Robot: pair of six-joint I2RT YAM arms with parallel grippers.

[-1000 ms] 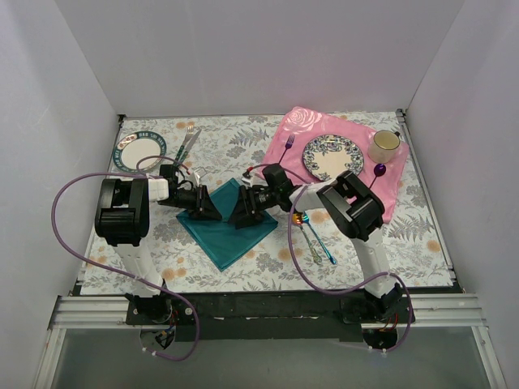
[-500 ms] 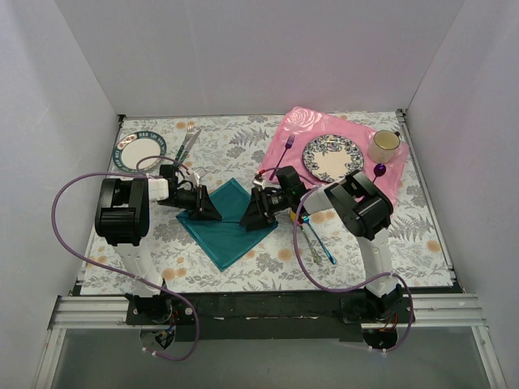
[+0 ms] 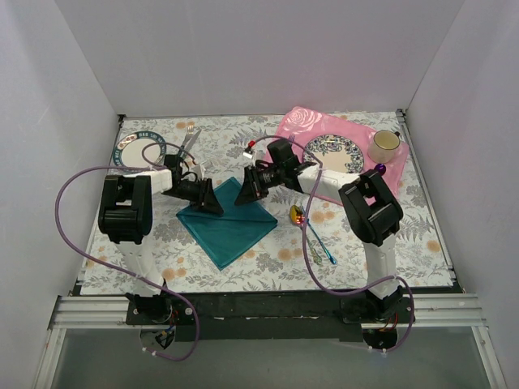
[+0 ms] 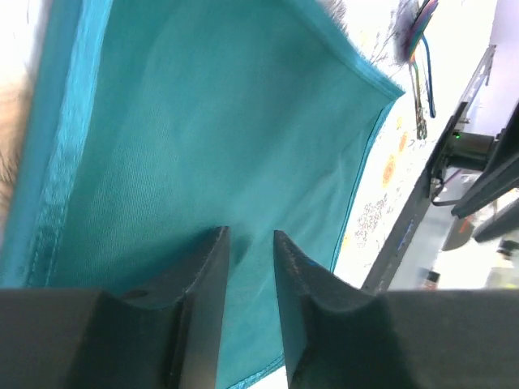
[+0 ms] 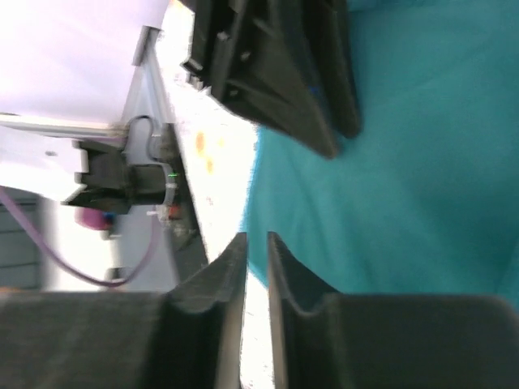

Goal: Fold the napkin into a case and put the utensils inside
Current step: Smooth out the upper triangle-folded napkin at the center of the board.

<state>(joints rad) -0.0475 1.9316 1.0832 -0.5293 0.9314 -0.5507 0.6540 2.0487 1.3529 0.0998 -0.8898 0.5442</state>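
Early in folding the napkin (image 3: 231,231), I see the left gripper (image 4: 250,235) and right gripper (image 5: 256,239) narrowed over its middle, though I can't tell whether either holds cloth, so next I'd open the left and draw it back, and bring the right to the right part of the crease.

Enclosure: three plain white panels, back wall (image 3: 259,57), left wall (image 3: 49,154) and right wall (image 3: 478,154). Worktop (image 3: 231,142): flat, covered in pale cloth printed with grey-green leaves and orange blossoms. Near edge: silver aluminium rail frame (image 3: 89,312) across the width. In front of the rail: grey floor strip (image 3: 268,361). Light: soft, even, with faint shadows.
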